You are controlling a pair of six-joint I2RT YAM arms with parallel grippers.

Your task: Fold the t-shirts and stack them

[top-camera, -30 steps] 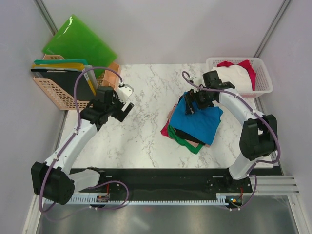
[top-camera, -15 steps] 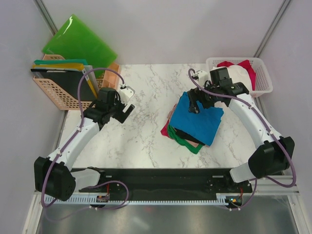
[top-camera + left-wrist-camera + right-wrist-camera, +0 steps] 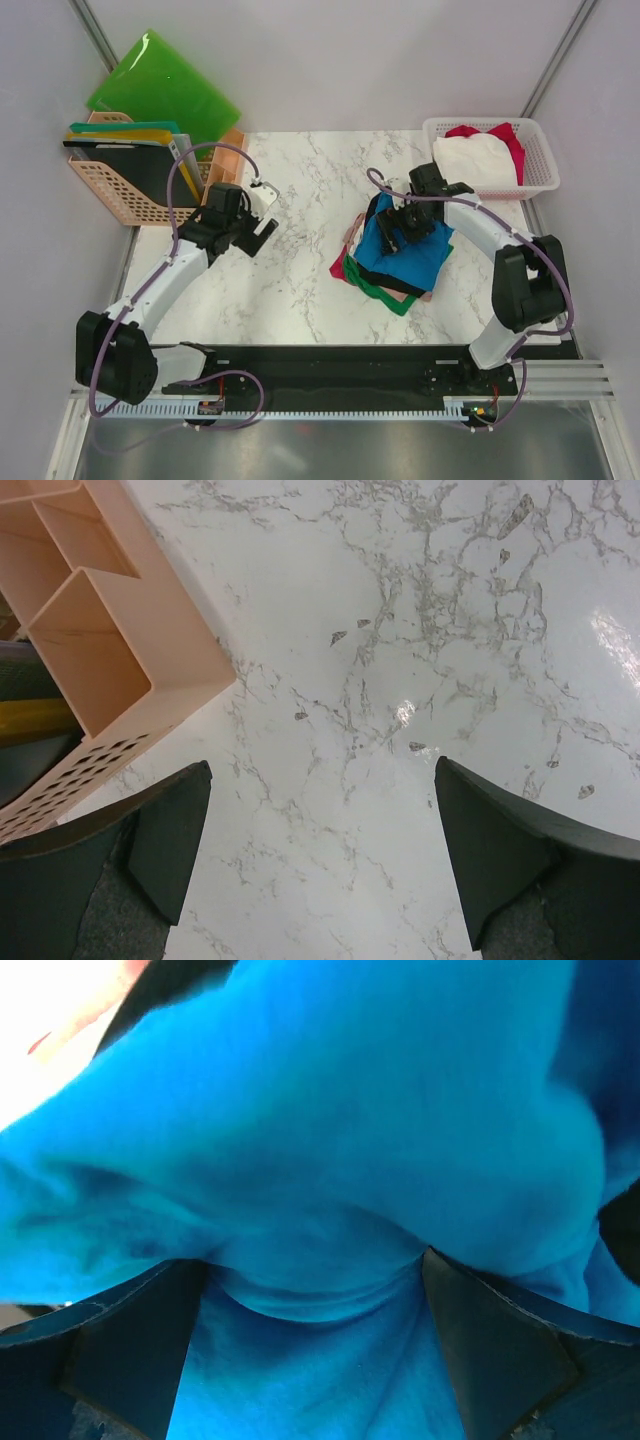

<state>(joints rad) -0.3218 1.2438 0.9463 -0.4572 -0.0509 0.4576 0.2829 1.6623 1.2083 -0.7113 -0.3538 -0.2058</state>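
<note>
At the near edge of the white marble-patterned table (image 3: 300, 270), a black strip carries the two arm bases.

The left gripper (image 3: 250, 228) hovers over bare tabletop on the left side. The left wrist view shows its jaws spread wide and holding nothing. Only the marble surface (image 3: 400, 680) lies between the two dark fingers (image 3: 165, 830), and a corner of a peach perforated plastic basket (image 3: 110, 650) sits just beside them.

The right gripper (image 3: 402, 225) is down on a pile of folded cloth t-shirts right of centre. A bright blue t-shirt (image 3: 418, 258) lies on top, with black, green (image 3: 375, 287), red (image 3: 338, 266) and pale pink edges showing beneath it. In the right wrist view the jaws are wide apart and pressed into the blue t-shirt (image 3: 330, 1140). A bunched fold of it bulges between the fingers (image 3: 150, 1340), but they are not closed on it.

Farther back on the left, the peach basket (image 3: 120, 205) holds upright folders, and a translucent green plastic folder (image 3: 160, 85) leans against the wall behind it. At the far right corner a white plastic lattice basket (image 3: 537, 185) holds a white t-shirt (image 3: 478, 160) and a red one (image 3: 508, 140).
</note>
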